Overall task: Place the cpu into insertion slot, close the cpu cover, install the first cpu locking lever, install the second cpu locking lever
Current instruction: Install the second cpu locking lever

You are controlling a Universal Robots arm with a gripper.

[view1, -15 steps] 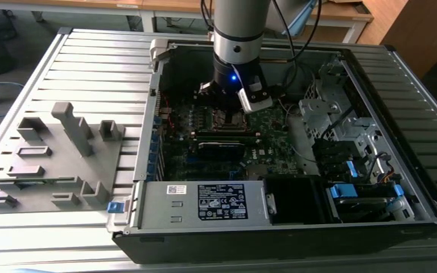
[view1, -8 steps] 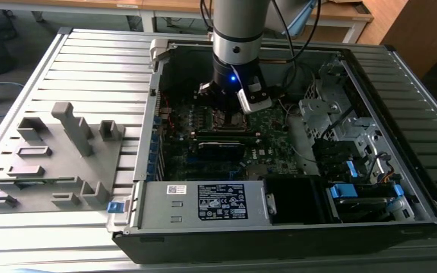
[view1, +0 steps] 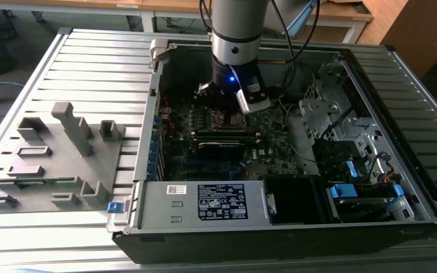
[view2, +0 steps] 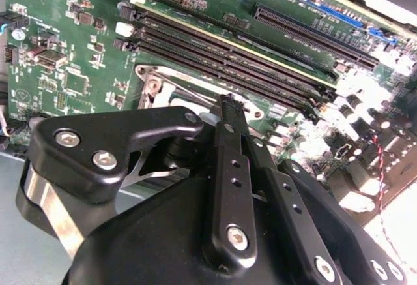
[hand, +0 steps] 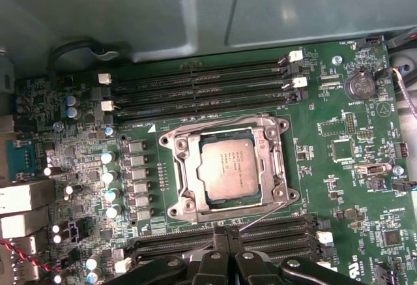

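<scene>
In the first wrist view the cpu (hand: 228, 167), a grey metallic square, lies flat in the insertion slot (hand: 277, 127) on the green motherboard. The silver cpu cover (hand: 180, 167) is down around it, and the chip shows through the cover's window. My gripper (hand: 225, 231) is shut and its black fingertips sit at one edge of the socket. A thin metal locking lever (hand: 267, 213) slants from the socket's corner to the fingertips. In the second wrist view the gripper (view2: 228, 102) points down at the socket's frame (view2: 156, 83). In the exterior view the arm (view1: 238, 51) stands over the socket (view1: 226, 118) inside the open computer case.
Black memory slots (hand: 202, 83) run along two sides of the socket. Case walls (view1: 157, 114), a power supply box (view1: 203, 202) and a drive cage with blue tabs (view1: 355, 182) surround the board. A grey parts rack (view1: 52, 159) sits at the exterior view's left.
</scene>
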